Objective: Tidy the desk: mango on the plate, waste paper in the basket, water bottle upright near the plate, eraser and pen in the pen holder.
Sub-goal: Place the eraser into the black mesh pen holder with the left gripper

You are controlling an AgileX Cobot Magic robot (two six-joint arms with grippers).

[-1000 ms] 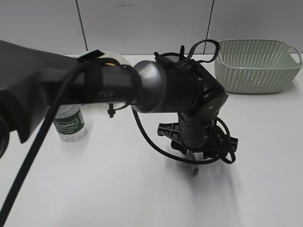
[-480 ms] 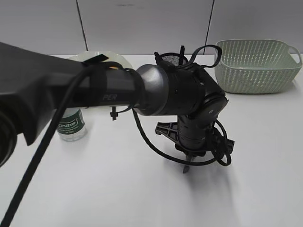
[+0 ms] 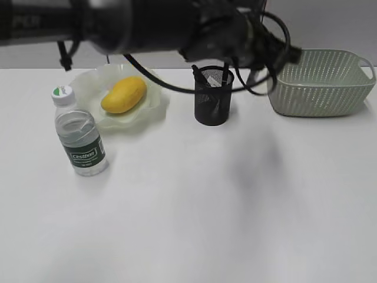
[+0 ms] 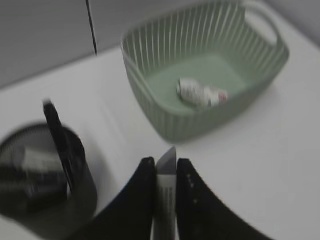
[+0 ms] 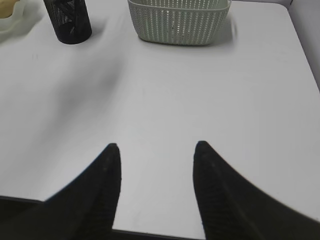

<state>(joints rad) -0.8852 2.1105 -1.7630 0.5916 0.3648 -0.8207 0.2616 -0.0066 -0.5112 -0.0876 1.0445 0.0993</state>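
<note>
the left jaws pinch a slim, pen-like thing [image 4: 166, 165] above the surface [image 3: 194, 212]; the basket [image 4: 165, 120] beyond them holds the waste paper [image 4: 201, 92], and the pen holder [image 4: 40, 185] to their left holds a pen [image 4: 59, 142]. the right jaws gape, empty. the mango [image 3: 123, 94] lies on the plate [image 3: 150, 109], the water bottle [image 3: 78, 132] upright beside it.

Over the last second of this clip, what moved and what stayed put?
The left arm rose from low over the desk to above the pen holder, uncovering the mango on the plate. Its gripper is shut on a slim long object, likely the pen. The bottle and basket have not moved.
</note>
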